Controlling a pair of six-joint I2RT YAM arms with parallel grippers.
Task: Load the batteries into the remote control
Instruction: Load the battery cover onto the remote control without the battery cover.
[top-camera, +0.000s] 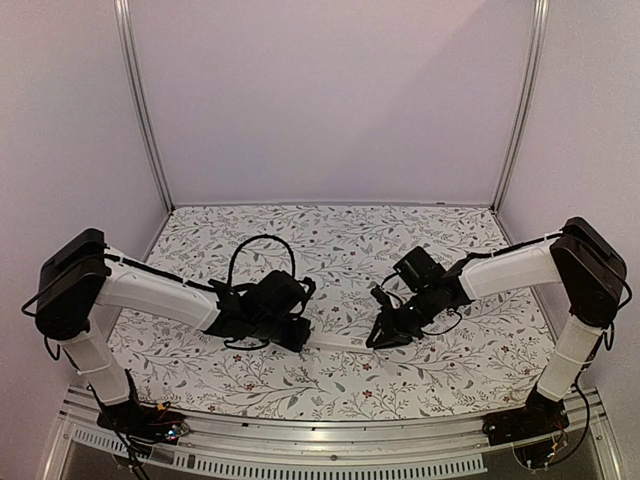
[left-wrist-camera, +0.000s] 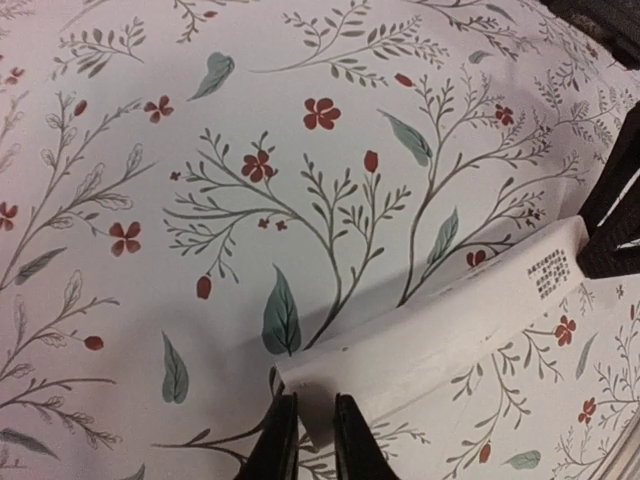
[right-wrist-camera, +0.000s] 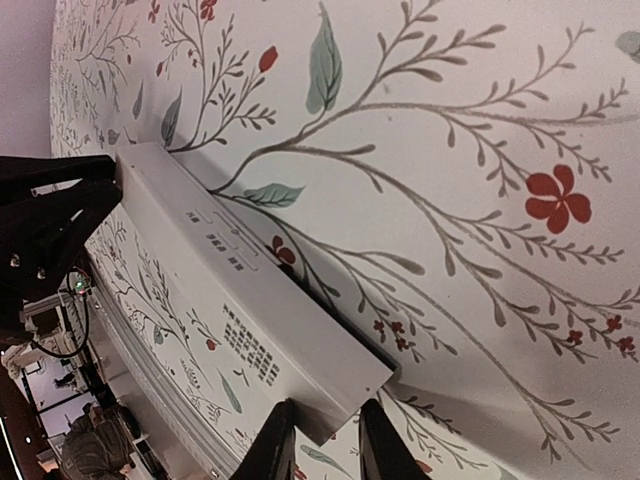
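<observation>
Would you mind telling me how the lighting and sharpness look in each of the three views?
Top external: soft, even, slightly violet light, and the frame posts lean from the wide lens. Left wrist: the remote control casts a soft shadow beside it, and its print is too small to read. Right wrist: the cloth pattern is crisp, lower-left corner dim.

The surface (top-camera: 300, 235) is white, printed with grey twigs, green leaves and small red flowers. Near its front edge is the white remote (top-camera: 340, 342); whether it lies flat is unclear.
</observation>
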